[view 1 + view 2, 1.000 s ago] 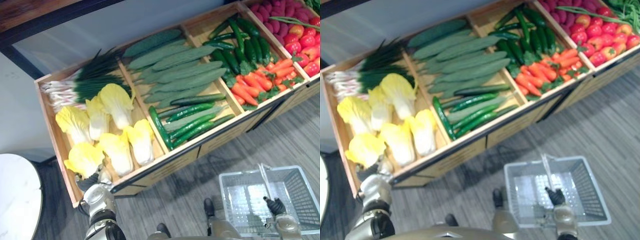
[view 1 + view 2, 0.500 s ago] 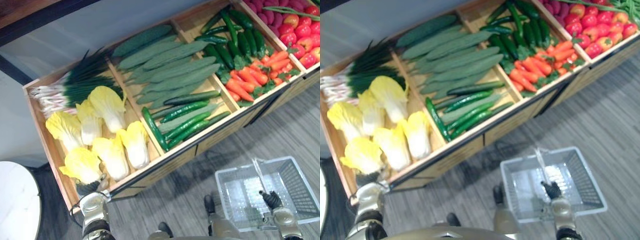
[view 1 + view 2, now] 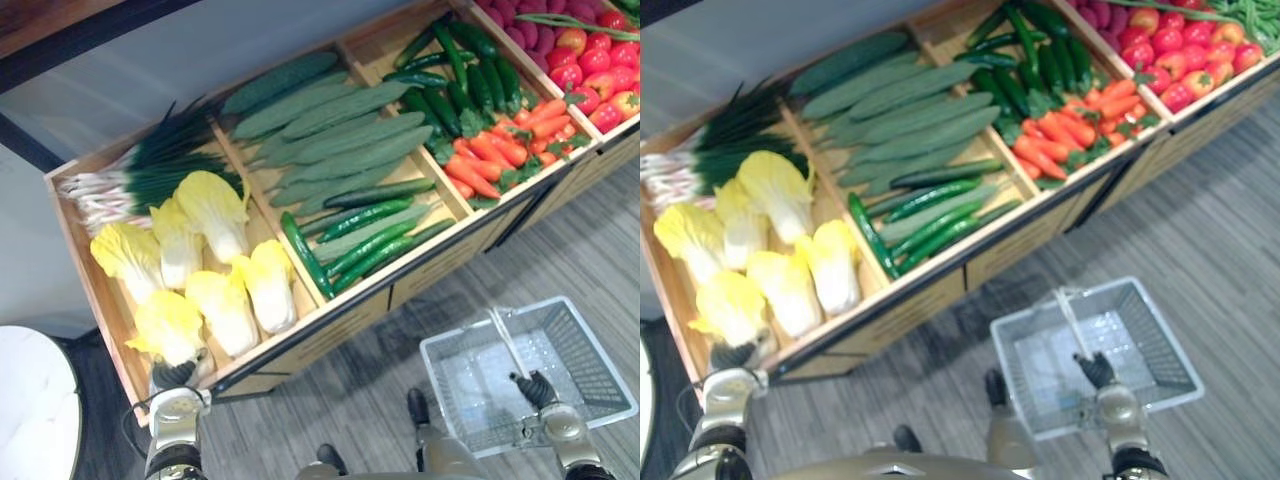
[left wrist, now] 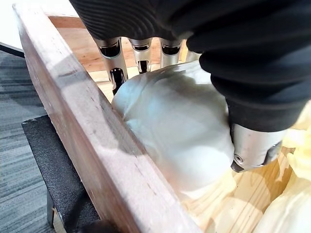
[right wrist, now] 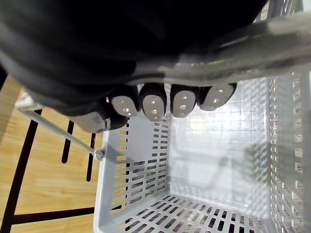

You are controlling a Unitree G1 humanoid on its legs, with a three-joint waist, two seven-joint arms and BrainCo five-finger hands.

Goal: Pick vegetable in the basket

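Observation:
A pale yellow cabbage lies in the front left corner of the wooden crate. My left hand reaches over the crate's front board. Its fingers curl over the far side of the cabbage and the thumb presses on the near side. At the lower right, my right hand is shut on the handle of a grey-white plastic basket. That basket hangs over the floor. In the right wrist view the fingers wrap the handle above the basket, which has nothing in it.
Several more cabbages and green onions share the left compartment. Cucumbers fill the middle one. Dark peppers, carrots and red fruit lie to the right. A white round table stands at the lower left.
The camera has shifted, so the whole scene sits further left. My left hand stays at the corner cabbage. My right hand keeps hold of the basket.

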